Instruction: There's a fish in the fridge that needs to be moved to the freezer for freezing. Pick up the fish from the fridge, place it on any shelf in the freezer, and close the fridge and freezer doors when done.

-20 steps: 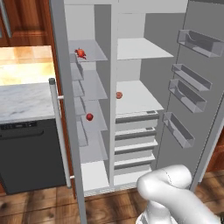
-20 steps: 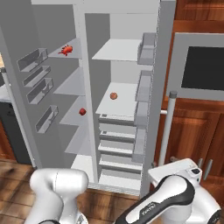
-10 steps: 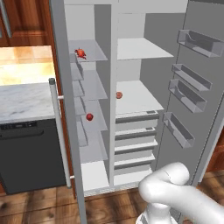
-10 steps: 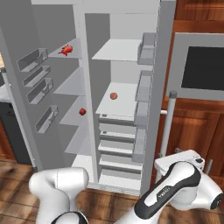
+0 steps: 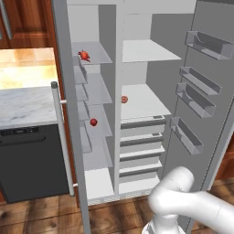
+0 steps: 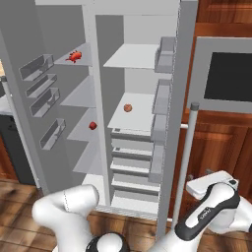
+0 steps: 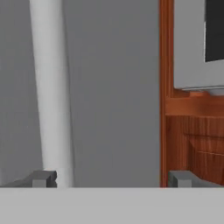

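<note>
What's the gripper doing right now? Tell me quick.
Gripper: open, jaws wide apart, holding nothing; it faces the fridge door near its handle.

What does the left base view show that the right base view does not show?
The left base view shows more of the marble counter and the dark appliance under it. Only the right base view shows the black-windowed wall oven in wood cabinetry. Both show the open fridge and freezer, the fish on an upper freezer shelf, and two red balls.
</note>
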You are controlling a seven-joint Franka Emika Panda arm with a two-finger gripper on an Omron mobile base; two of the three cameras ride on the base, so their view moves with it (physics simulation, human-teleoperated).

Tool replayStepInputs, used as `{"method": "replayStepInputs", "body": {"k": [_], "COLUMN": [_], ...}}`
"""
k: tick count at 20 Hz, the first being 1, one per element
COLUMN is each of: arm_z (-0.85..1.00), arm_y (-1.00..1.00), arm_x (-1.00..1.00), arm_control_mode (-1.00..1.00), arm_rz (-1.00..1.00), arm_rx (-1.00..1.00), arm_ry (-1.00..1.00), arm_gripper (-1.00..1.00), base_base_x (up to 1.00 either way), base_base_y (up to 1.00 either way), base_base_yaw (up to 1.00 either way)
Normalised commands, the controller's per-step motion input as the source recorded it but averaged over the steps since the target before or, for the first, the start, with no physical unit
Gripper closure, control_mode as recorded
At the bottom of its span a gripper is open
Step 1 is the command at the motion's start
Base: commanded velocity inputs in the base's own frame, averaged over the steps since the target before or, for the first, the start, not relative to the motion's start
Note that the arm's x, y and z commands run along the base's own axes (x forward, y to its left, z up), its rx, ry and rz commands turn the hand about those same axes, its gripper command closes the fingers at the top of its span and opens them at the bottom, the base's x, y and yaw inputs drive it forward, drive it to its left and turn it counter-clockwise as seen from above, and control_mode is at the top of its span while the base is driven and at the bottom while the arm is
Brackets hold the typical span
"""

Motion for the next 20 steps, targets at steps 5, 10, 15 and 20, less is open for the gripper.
{"method": "replayStepInputs", "body": {"k": [5, 10, 15, 20], "arm_z": [-0.43, -0.34, -0.20, -0.07], "arm_y": [-0.12, 0.08, 0.29, 0.59], "arm_x": [0.57, 0.64, 0.50, 0.06], "arm_control_mode": [-1.00, -1.00, -1.00, -1.00], "arm_rz": [-0.02, -0.09, -0.08, -0.04], "arm_rx": [0.00, 0.00, 0.00, 0.00], "arm_ry": [0.00, 0.00, 0.00, -0.01], "arm_gripper": [-1.00, -1.00, -1.00, -1.00], "base_base_x": [0.00, 0.00, 0.00, 0.00], "base_base_y": [0.00, 0.00, 0.00, 0.00], "base_base_yaw": [0.00, 0.00, 0.00, 0.00]}}
